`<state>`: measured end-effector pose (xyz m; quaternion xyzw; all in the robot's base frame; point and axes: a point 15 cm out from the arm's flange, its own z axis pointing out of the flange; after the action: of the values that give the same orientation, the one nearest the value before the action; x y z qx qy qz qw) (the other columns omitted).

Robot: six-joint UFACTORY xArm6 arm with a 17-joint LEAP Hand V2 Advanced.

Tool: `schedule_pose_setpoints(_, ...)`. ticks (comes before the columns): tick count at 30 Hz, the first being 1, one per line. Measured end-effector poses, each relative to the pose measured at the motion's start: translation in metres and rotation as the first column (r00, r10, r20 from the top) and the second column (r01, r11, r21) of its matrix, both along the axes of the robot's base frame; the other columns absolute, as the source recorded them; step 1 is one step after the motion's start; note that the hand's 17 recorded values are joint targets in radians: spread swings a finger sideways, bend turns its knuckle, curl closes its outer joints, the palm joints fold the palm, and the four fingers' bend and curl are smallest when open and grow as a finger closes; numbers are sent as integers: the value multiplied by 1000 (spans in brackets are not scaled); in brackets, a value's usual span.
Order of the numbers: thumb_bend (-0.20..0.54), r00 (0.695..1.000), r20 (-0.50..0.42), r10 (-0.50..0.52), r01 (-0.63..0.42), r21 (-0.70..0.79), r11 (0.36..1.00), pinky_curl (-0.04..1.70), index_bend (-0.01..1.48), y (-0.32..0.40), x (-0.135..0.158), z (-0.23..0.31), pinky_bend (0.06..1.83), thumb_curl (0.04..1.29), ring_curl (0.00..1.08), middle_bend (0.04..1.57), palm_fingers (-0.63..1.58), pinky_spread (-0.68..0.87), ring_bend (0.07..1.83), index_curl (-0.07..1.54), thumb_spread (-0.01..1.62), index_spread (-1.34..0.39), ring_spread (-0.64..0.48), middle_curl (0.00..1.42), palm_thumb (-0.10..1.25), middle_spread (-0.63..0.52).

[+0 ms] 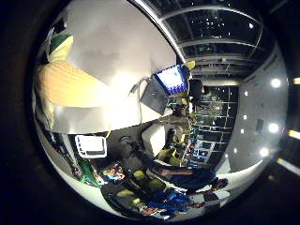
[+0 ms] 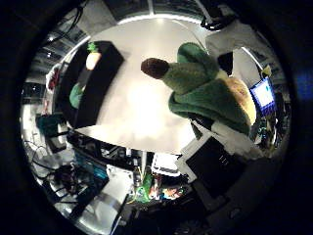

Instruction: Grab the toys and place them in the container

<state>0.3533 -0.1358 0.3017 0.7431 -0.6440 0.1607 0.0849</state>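
- The hand holds a plush corn toy, its white and black fingers curled round the toy's green husk; the toy fills much of the thumb side view and sits close against the palm.
- The toy's yellow ribbed cob and a green leaf show in the little finger side view, above the white table.
- A black container sits at one edge of the table, well apart from the held toy.
- Inside the container lie a pineapple toy with a green top and a green toy.
- A laptop stands open near another table edge, its screen lit blue.
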Motion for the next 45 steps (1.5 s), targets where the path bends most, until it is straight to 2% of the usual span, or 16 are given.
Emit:
schedule_pose_setpoints(3, -23, 998, 10, 54, -54, 33, 998, 175, 1296, 57, 9, 3, 169, 510, 114, 702, 401, 350, 179, 536, 898, -401, -36, 423, 995, -331)
schedule_pose_setpoints(9, -22, 982, 110, 156, -165, 82, 983, 169, 1280, 173, 50, 36, 166, 511, 127, 700, 421, 345, 190, 532, 895, -402, -53, 423, 994, -332)
schedule_pose_setpoints(17, -22, 936, 230, 267, -302, 136, 943, 149, 1239, 283, 104, 57, 164, 513, 150, 711, 467, 348, 201, 526, 893, -406, -84, 430, 994, -339)
schedule_pose_setpoints(25, -24, 892, 302, 337, -416, 252, 874, 126, 1193, 384, 115, 58, 169, 510, 175, 700, 519, 362, 216, 525, 910, -411, -128, 432, 993, -347)
schedule_pose_setpoints(27, -20, 886, 299, 355, -434, 262, 862, 149, 1053, 402, 114, 56, 227, 503, 199, 622, 443, 368, 274, 500, 935, -437, -125, 415, 991, -300)
schedule_pose_setpoints(28, -33, 884, 294, 363, -441, 268, 857, 178, 872, 409, 113, 53, 303, 493, 219, 533, 350, 383, 336, 453, 953, -463, -94, 389, 957, -250)
schedule_pose_setpoints(29, -31, 882, 289, 373, -449, 272, 851, 186, 816, 416, 112, 51, 326, 491, 224, 510, 323, 385, 352, 434, 958, -470, -84, 381, 952, -237)
schedule_pose_setpoints(31, -48, 876, 277, 394, -465, 271, 843, 248, 438, 424, 109, 44, 522, 463, 252, 331, 166, 426, 448, 316, 957, -498, 29, 329, 875, -98)
schedule_pose_setpoints(32, -42, 875, 269, 402, -469, 269, 841, 285, 197, 427, 108, 42, 651, 451, 264, 246, 74, 453, 499, 253, 945, -491, 100, 304, 837, 2)
schedule_pose_setpoints(33, -36, 873, 268, 407, -474, 268, 839, 294, 144, 430, 108, 42, 682, 448, 266, 225, 56, 457, 511, 234, 943, -491, 122, 299, 831, 34)
schedule_pose_setpoints(36, -36, 867, 246, 432, -489, 261, 833, 326, 104, 435, 109, 38, 821, 426, 274, 197, -13, 488, 576, 175, 949, -487, 204, 296, 775, 160)
schedule_pose_setpoints(42, -27, 871, 227, 437, -487, 266, 832, 325, 130, 432, 106, 35, 879, 410, 263, 202, -37, 503, 581, 164, 960, -478, 241, 314, 758, 203)
schedule_pose_setpoints(45, -26, 873, 219, 436, -482, 259, 837, 311, 148, 424, 104, 39, 851, 407, 253, 203, -41, 498, 555, 175, 961, -473, 239, 319, 758, 203)
